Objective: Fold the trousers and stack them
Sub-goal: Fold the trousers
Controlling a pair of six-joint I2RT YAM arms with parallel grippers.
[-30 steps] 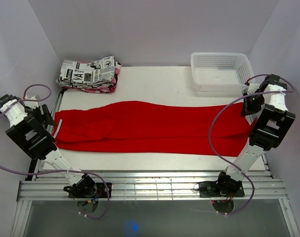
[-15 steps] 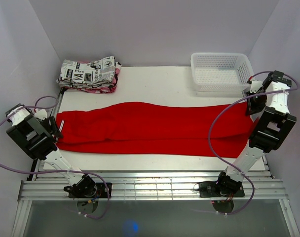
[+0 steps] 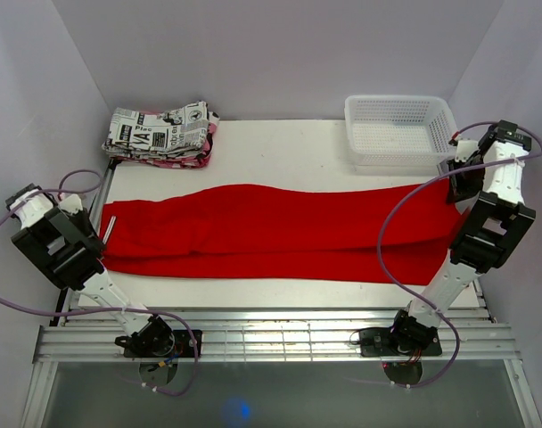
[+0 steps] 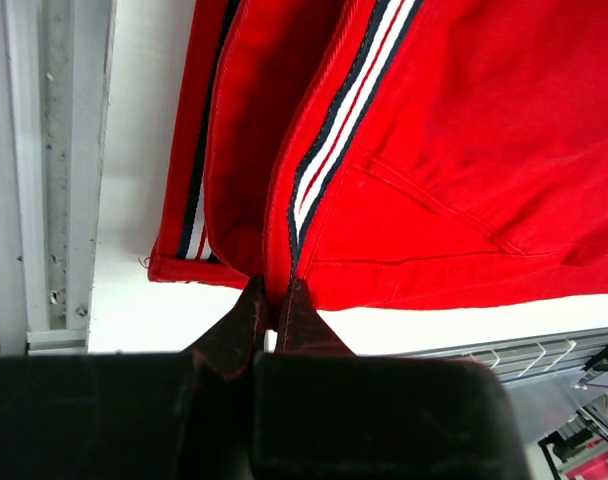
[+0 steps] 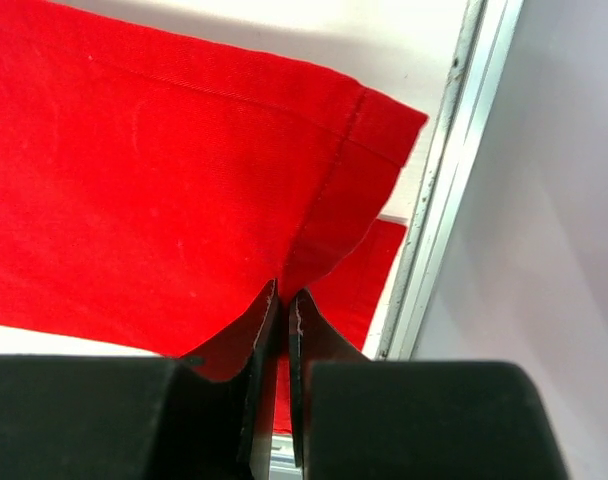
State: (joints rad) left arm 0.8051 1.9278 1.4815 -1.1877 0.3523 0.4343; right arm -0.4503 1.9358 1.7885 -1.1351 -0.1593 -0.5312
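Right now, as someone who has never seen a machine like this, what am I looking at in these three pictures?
Two black-and-white robot arms are bolted to the near edge of a white table. The wide picture comes from a fixed camera above and behind them. The other two come from small cameras on each arm's wrist, looking past its jaws. Red trousers lie stretched across the table. The left arm has its jaws shut on the striped end of the trousers. The right arm has its jaws shut on a leg hem at the opposite end. At the back sit a folded newspaper-print garment and a white basket.
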